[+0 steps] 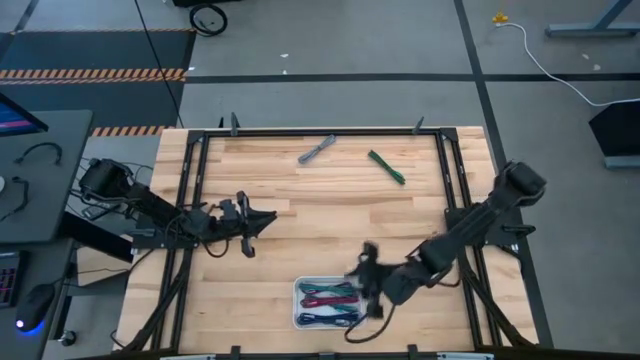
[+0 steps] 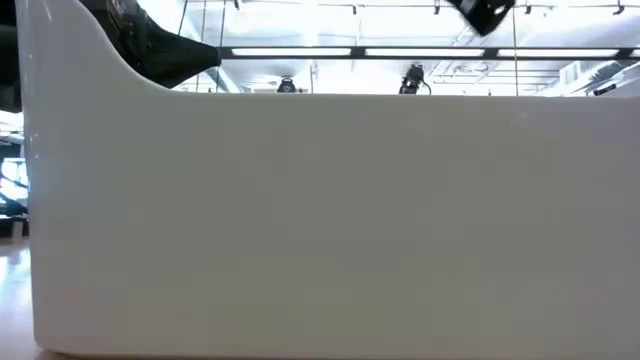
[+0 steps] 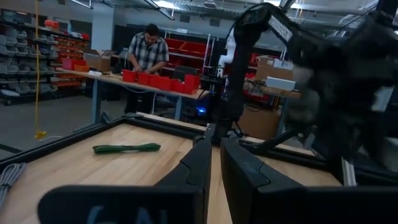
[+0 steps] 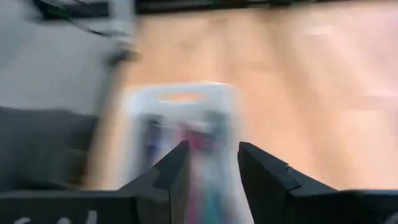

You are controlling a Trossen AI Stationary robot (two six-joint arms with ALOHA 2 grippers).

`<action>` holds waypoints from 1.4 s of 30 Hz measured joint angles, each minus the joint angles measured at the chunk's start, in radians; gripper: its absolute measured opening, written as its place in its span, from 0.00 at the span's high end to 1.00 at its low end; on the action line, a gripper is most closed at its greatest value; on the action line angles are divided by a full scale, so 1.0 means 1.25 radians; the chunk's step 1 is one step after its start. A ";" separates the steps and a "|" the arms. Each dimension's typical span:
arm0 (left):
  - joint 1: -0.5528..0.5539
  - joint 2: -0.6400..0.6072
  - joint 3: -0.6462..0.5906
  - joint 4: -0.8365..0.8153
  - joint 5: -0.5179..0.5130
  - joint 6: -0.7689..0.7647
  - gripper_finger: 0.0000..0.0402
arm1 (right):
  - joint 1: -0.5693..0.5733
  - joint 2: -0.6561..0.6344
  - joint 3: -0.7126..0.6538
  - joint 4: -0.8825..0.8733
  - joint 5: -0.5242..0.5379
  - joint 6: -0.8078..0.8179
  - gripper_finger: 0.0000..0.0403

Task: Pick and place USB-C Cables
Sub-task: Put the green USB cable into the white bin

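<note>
Several USB-C cables (image 1: 328, 303), teal, maroon and purple, lie in a white tray (image 1: 299, 287) at the table's near edge. A grey cable (image 1: 317, 149) and a green cable (image 1: 386, 166) lie flat on the wood near the far edge; the left wrist view also shows the green cable (image 3: 126, 148) and the grey cable (image 3: 9, 178). My right gripper (image 1: 366, 283) (image 4: 209, 163) is open and empty, beside the tray's right end, with the tray (image 4: 180, 102) blurred ahead of its fingers. My left gripper (image 1: 262, 222) (image 3: 215, 167) is shut and empty over the table's left middle.
A black frame (image 1: 443, 170) runs around the wooden table top. In the low view the tray's white wall (image 2: 320, 220) fills nearly the whole picture. Bare wood lies between the two loose cables and the tray. A person (image 3: 147, 53) stands at a bench in the room beyond.
</note>
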 joint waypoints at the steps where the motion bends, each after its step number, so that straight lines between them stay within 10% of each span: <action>1: 0.000 0.000 0.000 -0.006 0.000 0.000 0.90 | 0.000 -0.024 0.000 -0.064 0.059 -0.007 0.66; 8: 0.001 0.000 0.000 -0.060 0.000 0.000 0.92 | -0.129 -0.203 -0.147 -0.365 0.206 0.114 0.68; 20: 0.041 0.000 0.000 -0.076 -0.121 0.118 0.92 | -0.619 -0.434 -0.533 -0.092 0.069 -0.093 0.59; 31: 0.255 0.000 0.005 -0.075 -0.139 0.086 0.95 | -1.094 -0.304 -0.590 0.298 -0.327 -0.403 0.42; 42: 0.354 0.000 0.022 -0.092 -0.064 0.075 0.96 | -1.129 -0.107 -0.589 0.380 -0.381 -0.416 0.50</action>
